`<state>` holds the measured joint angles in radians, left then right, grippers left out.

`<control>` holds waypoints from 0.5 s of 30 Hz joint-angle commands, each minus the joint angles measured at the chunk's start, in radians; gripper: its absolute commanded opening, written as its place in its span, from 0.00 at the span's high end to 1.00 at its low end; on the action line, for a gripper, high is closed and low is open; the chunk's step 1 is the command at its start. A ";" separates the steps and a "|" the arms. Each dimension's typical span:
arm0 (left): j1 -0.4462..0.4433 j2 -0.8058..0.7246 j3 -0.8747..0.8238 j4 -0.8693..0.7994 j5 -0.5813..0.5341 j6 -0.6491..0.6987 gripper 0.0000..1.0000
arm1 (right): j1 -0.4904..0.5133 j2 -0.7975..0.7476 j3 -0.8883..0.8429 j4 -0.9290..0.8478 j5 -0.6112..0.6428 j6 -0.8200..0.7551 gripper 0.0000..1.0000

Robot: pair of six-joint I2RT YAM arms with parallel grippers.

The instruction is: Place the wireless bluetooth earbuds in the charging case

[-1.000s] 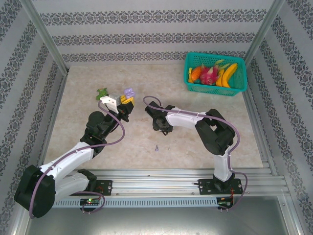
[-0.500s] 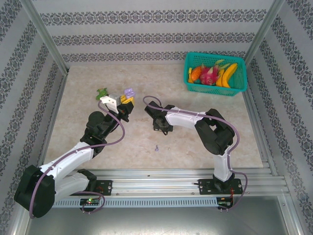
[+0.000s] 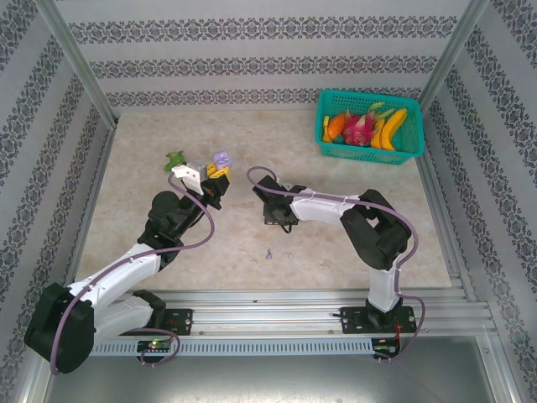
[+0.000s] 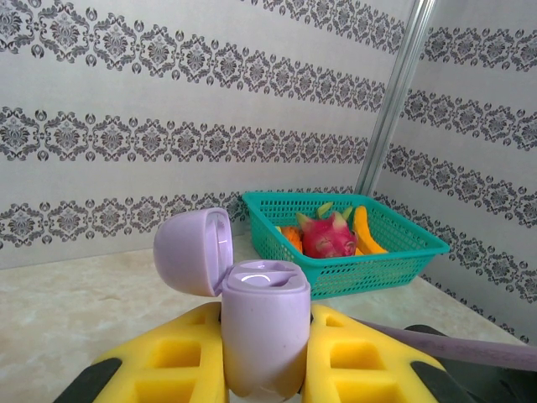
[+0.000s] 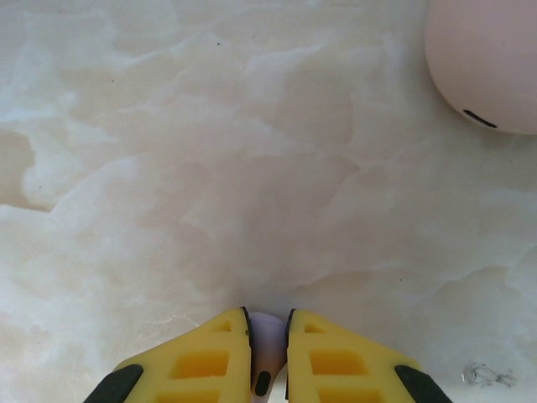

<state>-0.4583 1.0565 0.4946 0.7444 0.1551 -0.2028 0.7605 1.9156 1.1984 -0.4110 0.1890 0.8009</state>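
Gleaming pale with one dark spot, the tiny earbud [image 5: 265, 368] sits at six o'clock, clamped in our right gripper [image 5: 267, 317]; a pink earbud [image 5: 487, 59] lies at one o'clock. Our left gripper [image 4: 265, 365] clamps the lid-open lilac charging case [image 4: 264, 306].

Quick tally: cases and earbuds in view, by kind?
Cases: 1 (purple case)
Earbuds: 2 (held earbud, loose earbud)
Total: 3
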 commanded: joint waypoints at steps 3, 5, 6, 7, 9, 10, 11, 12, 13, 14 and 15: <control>-0.011 -0.021 -0.014 0.005 -0.003 0.012 1.00 | -0.012 -0.029 -0.020 0.037 -0.055 -0.153 0.89; -0.012 -0.024 -0.014 0.001 -0.004 0.013 1.00 | -0.006 -0.030 -0.020 0.021 -0.073 -0.211 0.89; -0.011 -0.024 -0.014 0.000 -0.003 0.013 1.00 | -0.002 -0.032 -0.021 0.009 -0.080 -0.243 0.89; -0.011 -0.026 -0.013 0.001 -0.003 0.013 1.00 | 0.000 -0.035 -0.024 -0.002 -0.080 -0.268 0.89; -0.012 -0.026 -0.012 0.001 -0.003 0.013 1.00 | 0.005 -0.041 -0.033 -0.028 -0.080 -0.313 0.89; -0.011 -0.026 -0.011 0.001 -0.002 0.013 1.00 | 0.003 -0.044 -0.039 -0.035 -0.082 -0.328 0.89; -0.011 -0.026 -0.010 0.001 -0.003 0.012 1.00 | 0.003 -0.047 -0.044 -0.046 -0.082 -0.339 0.89; -0.011 -0.024 -0.009 0.002 -0.001 0.013 1.00 | 0.002 -0.049 -0.048 -0.056 -0.083 -0.348 0.89; -0.012 -0.023 -0.008 0.002 -0.002 0.011 1.00 | 0.001 -0.047 -0.051 -0.063 -0.086 -0.351 0.89; -0.011 -0.022 -0.008 0.004 -0.001 0.011 1.00 | 0.001 -0.046 -0.052 -0.070 -0.088 -0.356 0.88; -0.011 -0.021 -0.008 0.007 0.000 0.008 1.00 | 0.001 -0.043 -0.052 -0.076 -0.092 -0.353 0.87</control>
<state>-0.4583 1.0554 0.4881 0.7403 0.1551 -0.2028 0.7555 1.8843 1.1687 -0.4137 0.1184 0.5011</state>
